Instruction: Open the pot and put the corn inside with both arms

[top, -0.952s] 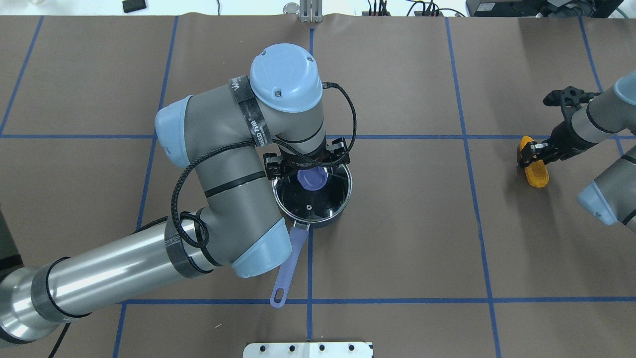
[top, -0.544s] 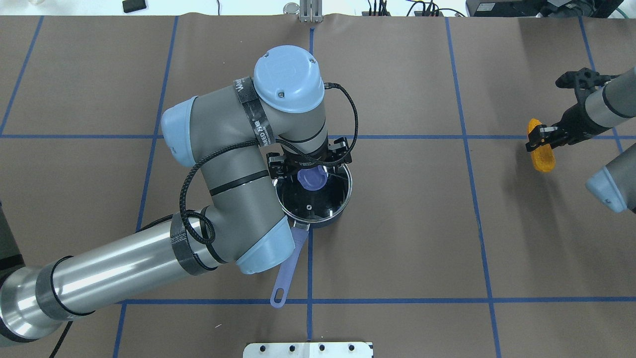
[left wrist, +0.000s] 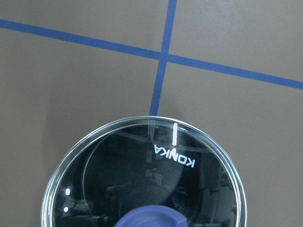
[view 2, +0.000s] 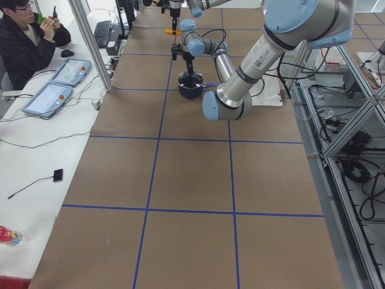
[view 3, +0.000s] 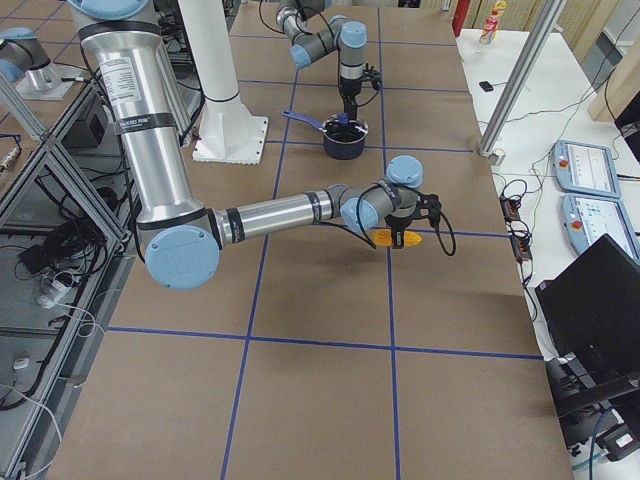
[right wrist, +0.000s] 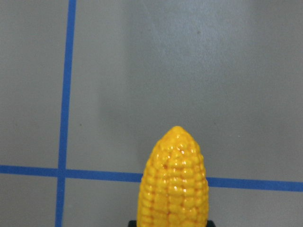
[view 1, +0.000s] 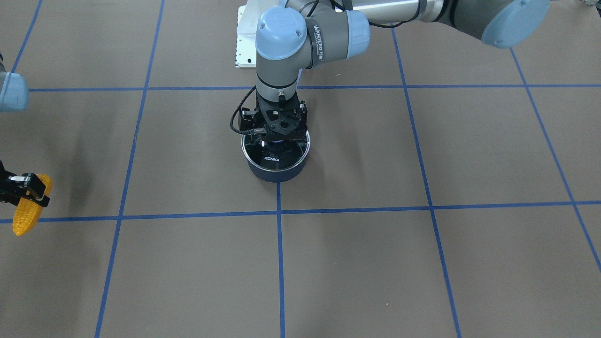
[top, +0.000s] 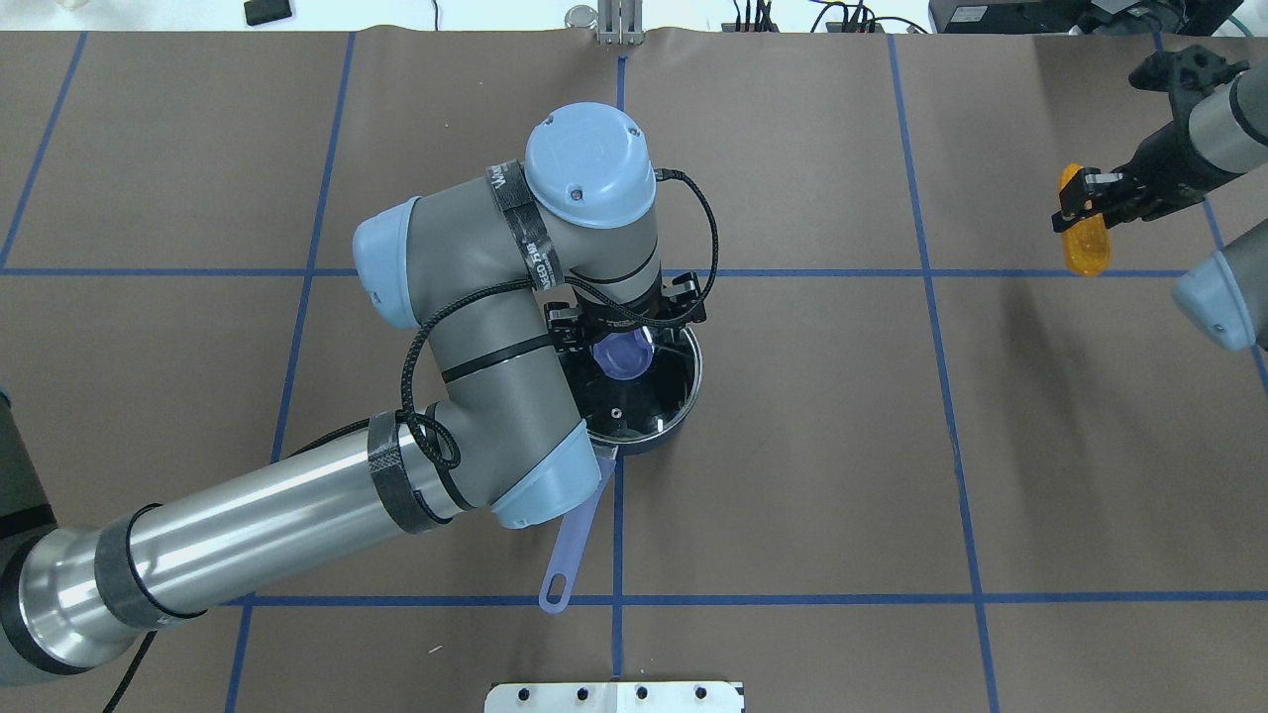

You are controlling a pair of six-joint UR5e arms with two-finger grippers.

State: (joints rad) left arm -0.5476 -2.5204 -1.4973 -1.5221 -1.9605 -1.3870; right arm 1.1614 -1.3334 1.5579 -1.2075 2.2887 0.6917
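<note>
Lid (left wrist: 109, 179) on pot (view 1: 277, 172).
Right gripper (top: 1082, 198) clamps corn (top: 1085, 253), upper right; left gripper (view 1: 277, 137) at knob (top: 622, 356), grip unclear: weak pinch could drop lid.

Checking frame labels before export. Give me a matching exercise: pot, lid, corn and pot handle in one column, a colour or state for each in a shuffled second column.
Things
1. pot
2. lid
3. corn
4. pot handle

Descriptions
A. orange-yellow, gripped by the right pincer
B. clear glass, seated on the pot
C. periwinkle, long and straight
D. dark, round, covered

Pairs: 1-D, 2-B, 3-A, 4-C
</note>
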